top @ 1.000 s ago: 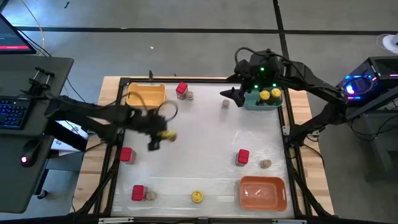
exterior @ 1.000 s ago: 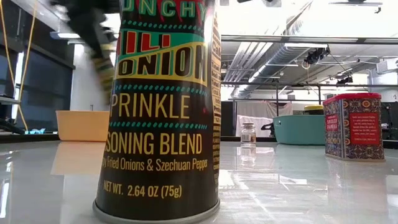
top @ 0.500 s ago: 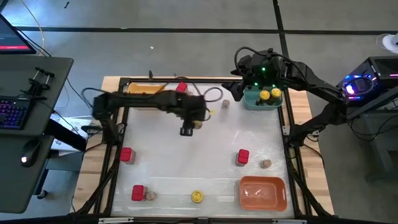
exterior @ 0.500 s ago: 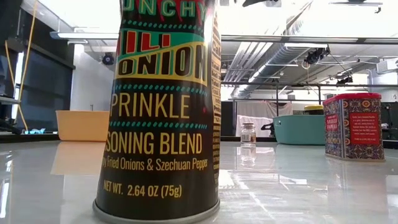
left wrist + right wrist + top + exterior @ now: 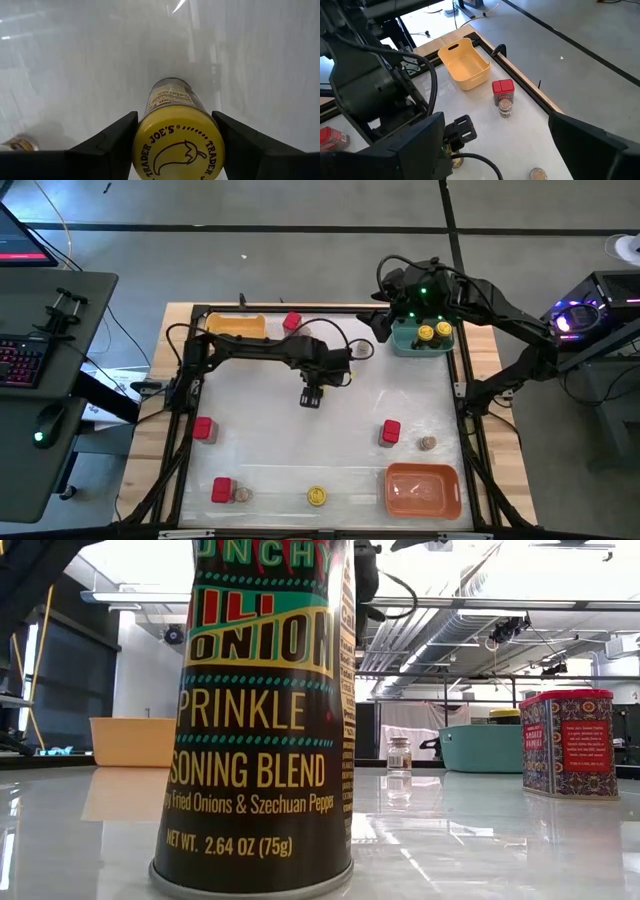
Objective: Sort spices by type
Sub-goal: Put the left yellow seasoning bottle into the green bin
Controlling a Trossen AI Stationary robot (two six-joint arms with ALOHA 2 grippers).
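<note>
The left gripper (image 5: 176, 145) hangs over the middle of the white table (image 5: 260, 440), and a Trader Joe's yellow-lidded jar (image 5: 176, 150) sits between its two fingers (image 5: 107, 145). The fingers flank the lid on both sides; whether they press it or stand just off it I cannot tell. The long axis of the jar runs straight out from the jaws toward the table below.

Beyond the jaws, toward the right arm, stands the teal tray (image 5: 400, 343) with two yellow lids (image 5: 433, 332) already inside; I judge this jar belongs there. The path across is open, with only one small grey-brown jar (image 5: 364, 346) just before the tray edge.

The right gripper (image 5: 372, 332) waits beside the tray, jaws wide apart and empty.
</note>
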